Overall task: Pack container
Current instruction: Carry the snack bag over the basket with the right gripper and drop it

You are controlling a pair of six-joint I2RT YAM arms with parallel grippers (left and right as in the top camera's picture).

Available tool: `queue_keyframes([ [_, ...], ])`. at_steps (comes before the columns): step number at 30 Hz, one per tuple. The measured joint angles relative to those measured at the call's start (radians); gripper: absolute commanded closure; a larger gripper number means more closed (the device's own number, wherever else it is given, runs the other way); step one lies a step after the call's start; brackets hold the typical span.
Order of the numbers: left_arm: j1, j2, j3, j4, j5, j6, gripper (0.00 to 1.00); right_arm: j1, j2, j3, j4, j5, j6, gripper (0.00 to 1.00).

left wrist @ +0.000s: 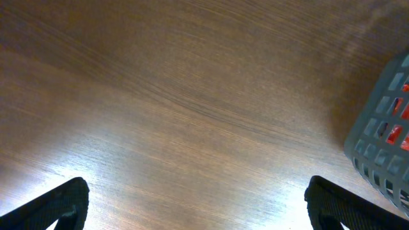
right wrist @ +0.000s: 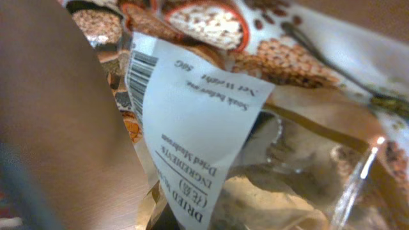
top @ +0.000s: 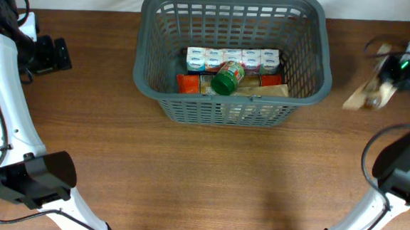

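Right of the container point(top: 227, 109), the right claw point(top: 391, 75) grips a mushroom packet point(top: 364, 96); the left claw point(left wrist: 195, 206) gapes open.

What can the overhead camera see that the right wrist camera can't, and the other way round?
Only the overhead view clearly shows the grey basket and its contents: a row of white boxes, a green-lidded jar and red packaging. It also shows the left arm and right arm. Only the right wrist view shows the white label close up, with a barcode, "Dried Mushroom" and a net weight line. Both show the mushroom packet itself and the brown wooden table.
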Motion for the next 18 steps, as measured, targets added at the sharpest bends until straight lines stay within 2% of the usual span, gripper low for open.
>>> queue_keyframes([
  [3,0.0,0.0,0.0,0.0,0.0,0.0,0.01,0.017,-0.116,0.199,0.004,-0.076,0.003,0.96],
  [7,0.0,0.0,0.0,0.0,0.0,0.0,0.01,0.095,-0.25,0.362,0.002,-0.159,0.004,0.96],
  [12,0.0,0.0,0.0,0.0,0.0,0.0,0.01,0.303,-0.354,0.418,0.018,-0.217,0.003,0.96],
  [18,0.0,0.0,0.0,0.0,0.0,0.0,0.01,0.542,-0.296,0.389,0.023,-0.233,0.003,0.96],
])
